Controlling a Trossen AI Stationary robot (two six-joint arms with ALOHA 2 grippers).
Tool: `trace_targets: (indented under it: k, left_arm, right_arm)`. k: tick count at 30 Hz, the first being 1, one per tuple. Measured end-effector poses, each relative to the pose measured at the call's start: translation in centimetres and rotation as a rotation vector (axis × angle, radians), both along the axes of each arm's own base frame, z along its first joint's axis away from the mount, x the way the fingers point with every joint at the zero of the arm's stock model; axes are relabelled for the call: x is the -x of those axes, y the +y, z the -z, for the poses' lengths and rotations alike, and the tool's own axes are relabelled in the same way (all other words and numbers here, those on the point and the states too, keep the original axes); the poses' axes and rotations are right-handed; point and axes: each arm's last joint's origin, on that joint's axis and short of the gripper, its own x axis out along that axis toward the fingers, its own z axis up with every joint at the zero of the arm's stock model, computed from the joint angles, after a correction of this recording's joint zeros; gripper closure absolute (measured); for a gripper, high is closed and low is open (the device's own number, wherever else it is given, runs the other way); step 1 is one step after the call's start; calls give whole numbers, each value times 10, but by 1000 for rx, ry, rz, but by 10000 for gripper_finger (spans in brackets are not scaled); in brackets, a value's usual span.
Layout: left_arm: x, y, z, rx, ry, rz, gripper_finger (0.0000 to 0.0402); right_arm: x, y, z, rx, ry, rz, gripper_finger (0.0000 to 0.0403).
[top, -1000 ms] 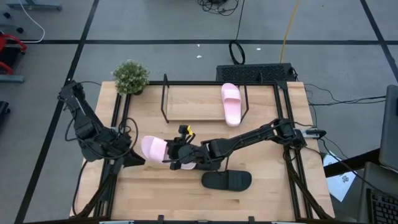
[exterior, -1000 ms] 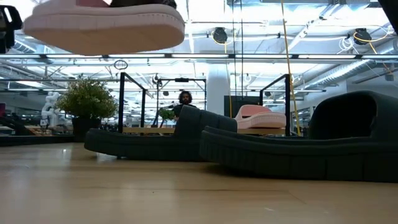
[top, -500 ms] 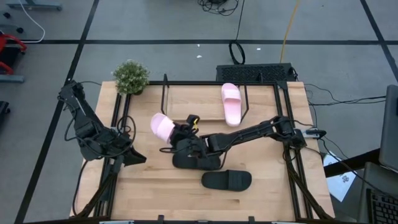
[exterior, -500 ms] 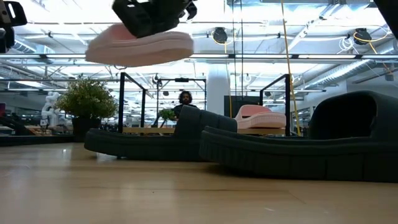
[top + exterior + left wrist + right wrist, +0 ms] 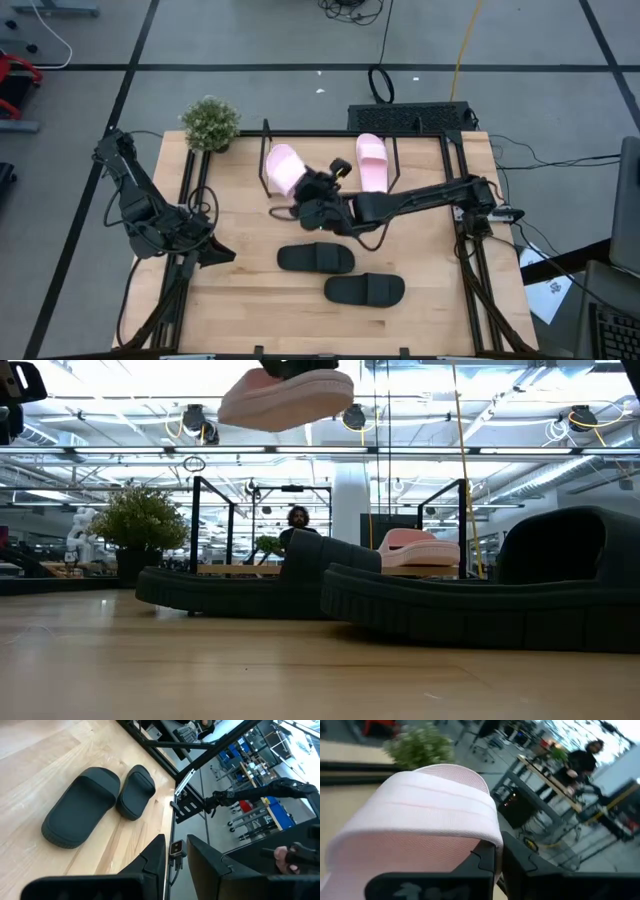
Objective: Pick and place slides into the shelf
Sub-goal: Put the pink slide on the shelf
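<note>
so far one pale pink slide (image 5: 371, 165) lies on the shelf (image 5: 310, 180), toward its right end. the right gripper (image 5: 312, 186), fingers pinched on the strap of the second pink slide (image 5: 284, 167), holds it in the air over the shelf's left part (not yet set down). two black slides (image 5: 316, 258) (image 5: 365, 290) wait on the surface (image 5: 250, 310). the left gripper (image 5: 222, 254), fingers slightly apart and empty, idles at the left.

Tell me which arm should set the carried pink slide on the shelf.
Right. The right gripper is shut on the pink slide and holds it above the shelf, beside the pink slide already there. The left gripper waits at the table's left edge.
</note>
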Motion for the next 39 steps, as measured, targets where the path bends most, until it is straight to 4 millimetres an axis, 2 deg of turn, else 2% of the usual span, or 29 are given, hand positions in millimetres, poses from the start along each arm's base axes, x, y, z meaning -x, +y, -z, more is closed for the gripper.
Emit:
trace_targets:
  k: [7,14,17,21,39]
  left_arm:
    - [0,0,0,7,2,-3,328]
    - [0,0,0,6,2,-3,328]
    - [0,0,0,6,1,-2,328]
    - [0,0,0,2,1,-2,328]
    - [0,0,0,-2,-5,-17,328]
  right_arm:
    - [3,-36,6,-115,-164,161,399]
    - [18,-65,42,-254,-123,284,399]
    - [28,-73,56,-342,-114,348,399]
    - [38,-82,74,-365,-112,438,399]
    - [42,-123,79,-328,-158,550,400]
